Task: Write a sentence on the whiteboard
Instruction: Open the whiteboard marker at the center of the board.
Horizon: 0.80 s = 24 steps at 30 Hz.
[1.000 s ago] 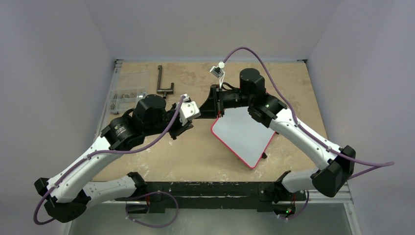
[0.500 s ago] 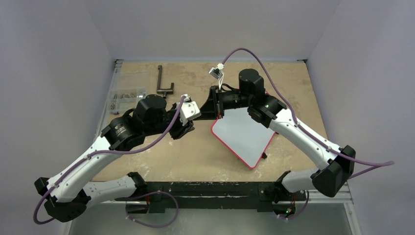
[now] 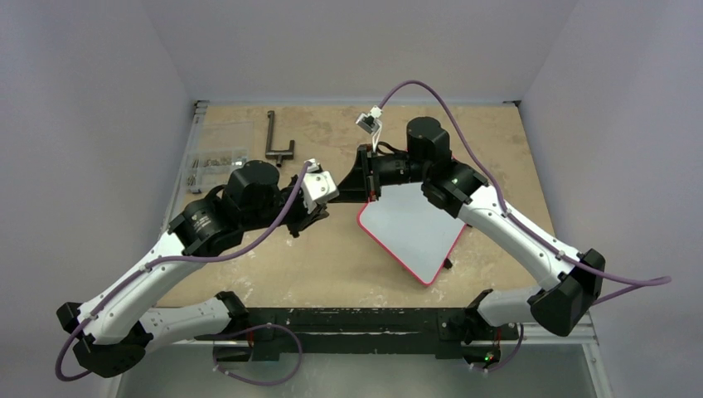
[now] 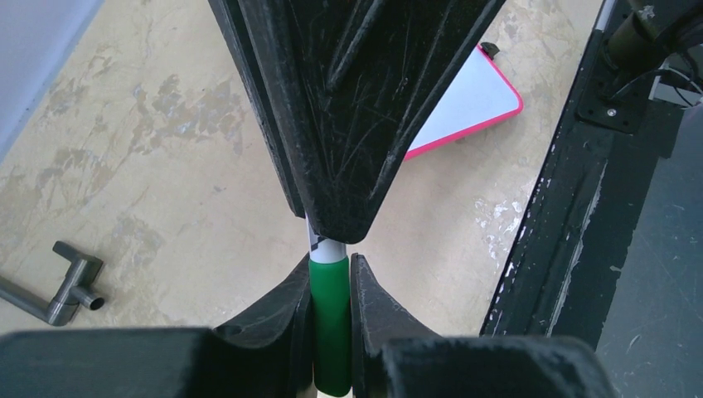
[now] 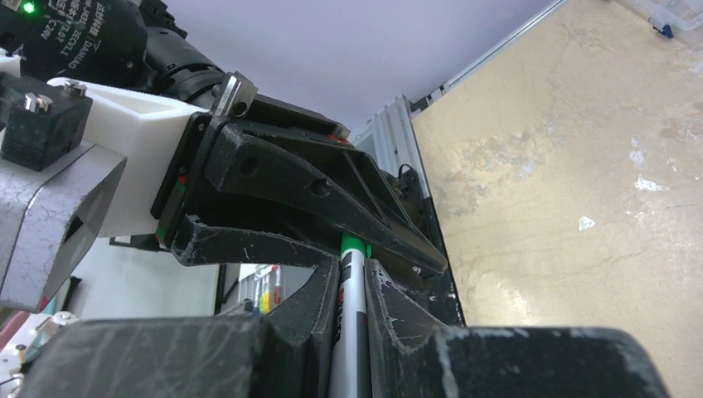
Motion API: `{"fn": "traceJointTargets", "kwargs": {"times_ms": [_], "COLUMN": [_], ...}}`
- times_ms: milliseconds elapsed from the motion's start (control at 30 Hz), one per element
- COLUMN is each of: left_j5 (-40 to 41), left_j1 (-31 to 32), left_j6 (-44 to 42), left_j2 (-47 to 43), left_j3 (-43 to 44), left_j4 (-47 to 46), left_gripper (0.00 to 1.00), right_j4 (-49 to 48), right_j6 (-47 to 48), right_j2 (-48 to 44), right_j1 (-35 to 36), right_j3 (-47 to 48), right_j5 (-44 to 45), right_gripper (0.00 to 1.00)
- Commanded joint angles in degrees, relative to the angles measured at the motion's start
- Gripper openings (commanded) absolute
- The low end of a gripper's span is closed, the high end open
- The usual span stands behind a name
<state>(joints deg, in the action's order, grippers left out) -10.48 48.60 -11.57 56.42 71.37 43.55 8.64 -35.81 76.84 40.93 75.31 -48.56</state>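
Left gripper (image 4: 330,264): fingers pressed onto the green end of a marker (image 4: 331,332). Right gripper (image 5: 352,267) meets it tip to tip and pinches the same marker by its pale barrel. Both are held off the table (image 3: 332,257). Whiteboard (image 3: 414,228): flat on the table, just below the right gripper on the right arm's side, turned cornerwise, red rim, face plain white. Beyond the left gripper, well apart: a metal L-shaped tool (image 3: 278,143) and a clear box of small parts (image 3: 217,159).
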Motion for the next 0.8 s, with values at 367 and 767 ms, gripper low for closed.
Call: {"fn": "traceJointTargets", "kwargs": {"times_ms": [367,767], "left_j5": [-4.6,-4.4], "left_j1": [0.1,0.1], "left_j6": [-1.3,-0.1], "left_j2": [-7.0,-8.3], "left_j3": [-5.4,-8.2], "left_j4": [2.3,3.0], "left_gripper": [0.0,0.0], "right_j4": [8.2,6.4], "right_j6": [6.2,4.8], "right_j2": [-6.1,-7.3], "right_j1": [-12.8,-15.1], "right_j3": [3.2,2.0], "right_j5": [-6.5,-7.2], "right_gripper": [0.0,0.0]}}
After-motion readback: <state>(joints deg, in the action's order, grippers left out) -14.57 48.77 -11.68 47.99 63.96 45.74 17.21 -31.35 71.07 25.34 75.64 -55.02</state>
